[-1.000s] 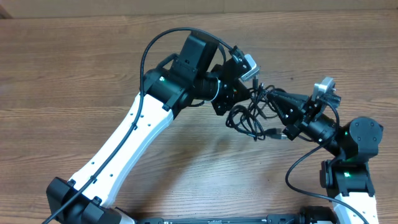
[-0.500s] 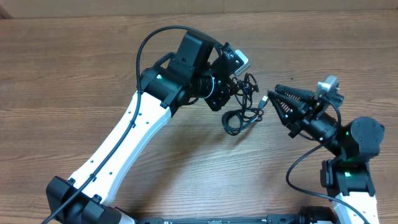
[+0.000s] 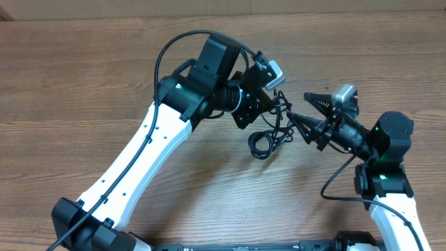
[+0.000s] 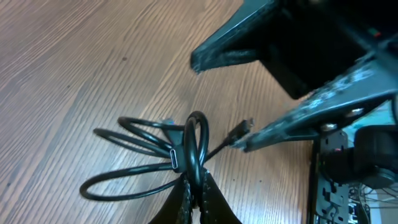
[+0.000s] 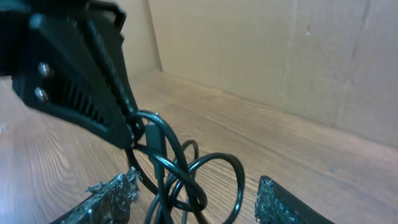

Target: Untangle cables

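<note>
- Black cables (image 3: pixel 268 136) hang centre-right of the overhead frame, with the left fingers (image 4: pixel 211 211) clamped on them.
- Right fingers (image 5: pixel 112 194) are spread open at the tangle. This looks like the separating step, and the next move calls for closing on 1 strand.

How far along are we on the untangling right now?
Nothing looks done yet: the cables are one knot of overlapping loops. In hand: the left claw is shut on a strand of the bundle, while the right claw is open with loops between its fingers, gripping nothing. Left to do: take a second strand, pull the loops apart and lay each cable out on its own.
</note>
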Robot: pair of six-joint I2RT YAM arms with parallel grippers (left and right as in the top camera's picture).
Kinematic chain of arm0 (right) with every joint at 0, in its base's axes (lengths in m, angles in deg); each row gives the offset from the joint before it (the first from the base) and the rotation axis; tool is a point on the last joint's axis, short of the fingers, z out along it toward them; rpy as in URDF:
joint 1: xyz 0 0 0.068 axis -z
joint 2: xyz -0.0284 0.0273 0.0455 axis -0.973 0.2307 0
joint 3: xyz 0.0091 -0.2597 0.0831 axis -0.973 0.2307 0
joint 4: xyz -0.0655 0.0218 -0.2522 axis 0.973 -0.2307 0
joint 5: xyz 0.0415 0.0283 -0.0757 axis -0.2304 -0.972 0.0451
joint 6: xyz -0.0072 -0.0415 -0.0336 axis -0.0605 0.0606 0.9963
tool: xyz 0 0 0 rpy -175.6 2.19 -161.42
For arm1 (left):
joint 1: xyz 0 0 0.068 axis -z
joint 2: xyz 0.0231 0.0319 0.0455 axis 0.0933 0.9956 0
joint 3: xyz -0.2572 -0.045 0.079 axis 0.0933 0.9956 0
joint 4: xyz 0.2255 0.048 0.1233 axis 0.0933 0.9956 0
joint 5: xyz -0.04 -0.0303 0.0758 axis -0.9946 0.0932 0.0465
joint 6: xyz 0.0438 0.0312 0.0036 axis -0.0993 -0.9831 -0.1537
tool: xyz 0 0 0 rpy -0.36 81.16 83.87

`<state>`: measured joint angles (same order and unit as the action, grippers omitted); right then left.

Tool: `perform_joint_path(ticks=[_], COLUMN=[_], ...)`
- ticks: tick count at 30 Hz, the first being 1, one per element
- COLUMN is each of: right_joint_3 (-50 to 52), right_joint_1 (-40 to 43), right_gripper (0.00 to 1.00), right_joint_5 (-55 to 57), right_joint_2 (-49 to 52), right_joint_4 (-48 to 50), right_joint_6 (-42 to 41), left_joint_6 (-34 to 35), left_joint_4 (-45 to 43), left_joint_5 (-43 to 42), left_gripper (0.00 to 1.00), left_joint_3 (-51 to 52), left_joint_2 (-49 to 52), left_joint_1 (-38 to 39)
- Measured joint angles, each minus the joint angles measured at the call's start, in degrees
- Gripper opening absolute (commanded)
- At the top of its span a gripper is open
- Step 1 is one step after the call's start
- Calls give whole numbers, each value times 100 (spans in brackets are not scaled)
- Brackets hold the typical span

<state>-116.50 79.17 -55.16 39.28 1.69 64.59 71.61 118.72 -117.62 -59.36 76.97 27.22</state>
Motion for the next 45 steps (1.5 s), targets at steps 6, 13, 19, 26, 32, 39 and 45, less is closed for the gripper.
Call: perform_joint_path(ticks=[6,13,19,26,32,39,45], right_joint_3=[0,0,0,0,0,0,0], right_joint_1=[2,2,4,4,9,7,-22], right_gripper=[55,33,9,4,4,4,4], right_joint_5=[-181,-284,-284,-280,-256,-267,-315], right_joint_2=[179,201,201,201,203,203,203], right_joint_4=[-85,-48,31,46,-11,4,61], right_joint_6=[973,1897,2181,2229,2096,1423,964], left_joint_6=[-264,-387,-389,-389,-271,820,1425], left_joint_4=[-166,-186,-188,-186,-149,-149,-85], left_joint_5=[-621,-925,-940,-925,-505,837,1456], left_gripper=[4,4,4,4,4,4,4], left_joint_3=[0,0,0,0,0,0,0], left_joint_2=[0,0,0,2,0,0,0], left_joint_1=[2,2,2,2,2,31,114])
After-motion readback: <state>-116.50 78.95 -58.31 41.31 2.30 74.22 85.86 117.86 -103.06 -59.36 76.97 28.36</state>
